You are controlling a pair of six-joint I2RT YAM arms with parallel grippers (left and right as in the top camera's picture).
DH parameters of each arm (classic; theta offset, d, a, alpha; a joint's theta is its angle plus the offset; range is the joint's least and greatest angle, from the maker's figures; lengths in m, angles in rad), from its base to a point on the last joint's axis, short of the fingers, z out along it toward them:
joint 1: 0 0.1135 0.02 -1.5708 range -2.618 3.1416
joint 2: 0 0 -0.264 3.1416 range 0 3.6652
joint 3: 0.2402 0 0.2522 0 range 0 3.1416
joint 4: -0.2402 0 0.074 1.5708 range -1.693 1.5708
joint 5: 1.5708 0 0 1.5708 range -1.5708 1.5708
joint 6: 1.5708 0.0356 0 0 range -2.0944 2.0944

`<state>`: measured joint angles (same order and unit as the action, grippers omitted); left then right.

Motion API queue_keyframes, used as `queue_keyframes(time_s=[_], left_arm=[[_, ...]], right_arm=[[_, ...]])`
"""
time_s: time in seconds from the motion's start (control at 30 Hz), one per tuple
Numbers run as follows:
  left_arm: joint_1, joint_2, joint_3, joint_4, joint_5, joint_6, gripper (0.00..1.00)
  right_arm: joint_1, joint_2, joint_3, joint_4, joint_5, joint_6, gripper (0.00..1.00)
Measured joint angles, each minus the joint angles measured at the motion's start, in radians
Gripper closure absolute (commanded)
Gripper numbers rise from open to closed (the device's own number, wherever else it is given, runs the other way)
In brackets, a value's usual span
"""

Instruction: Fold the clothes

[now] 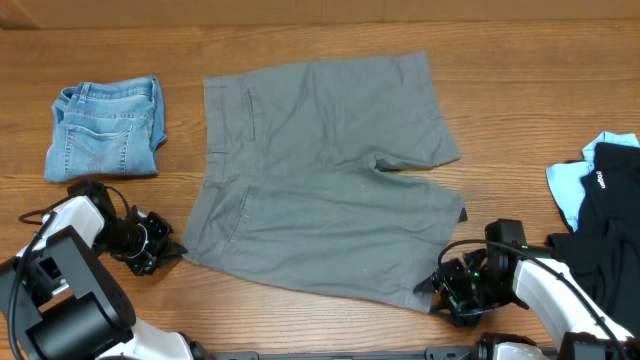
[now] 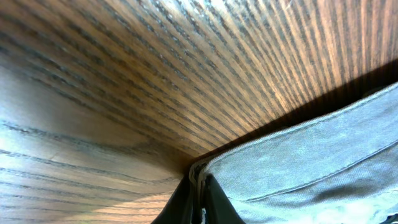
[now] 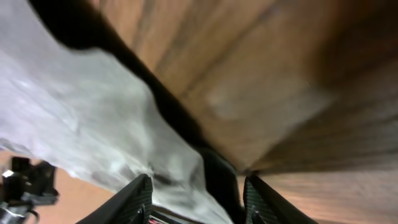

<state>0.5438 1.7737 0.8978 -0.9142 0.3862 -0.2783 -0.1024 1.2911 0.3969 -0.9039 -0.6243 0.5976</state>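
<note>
Grey shorts [image 1: 320, 180] are lying spread on the tabletop [image 1: 330, 25]. The left tool [image 2: 200, 190] is clamping their waistband corner, fingertips mostly cut off. The right tool [image 3: 198, 202] is standing apart around a blurred leg hem, contact hard to judge.

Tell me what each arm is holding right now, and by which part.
Left gripper pinches the grey shorts at a waistband corner. Right gripper: jaws open around a leg hem, not clamped.

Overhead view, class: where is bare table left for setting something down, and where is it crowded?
Free: table between grey shorts and black garments; far strip beyond grey shorts and denim shorts. Crowded: near corners, around left end effector and right end effector.
</note>
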Motion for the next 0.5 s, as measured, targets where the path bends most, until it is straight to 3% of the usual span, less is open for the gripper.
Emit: queue_keyframes(time_s=[0.23, 0.5], left_arm=[[0.000, 0.000, 0.000, -0.001, 0.000, 0.001, 0.96], [0.000, 0.002, 0.005, -0.024, 0.002, 0.055, 0.95]], right_arm=[[0.000, 0.000, -0.021, 0.042, -0.008, 0.104, 0.96], [0.000, 0.000, 0.027, -0.119, -0.012, 0.048, 0.96]])
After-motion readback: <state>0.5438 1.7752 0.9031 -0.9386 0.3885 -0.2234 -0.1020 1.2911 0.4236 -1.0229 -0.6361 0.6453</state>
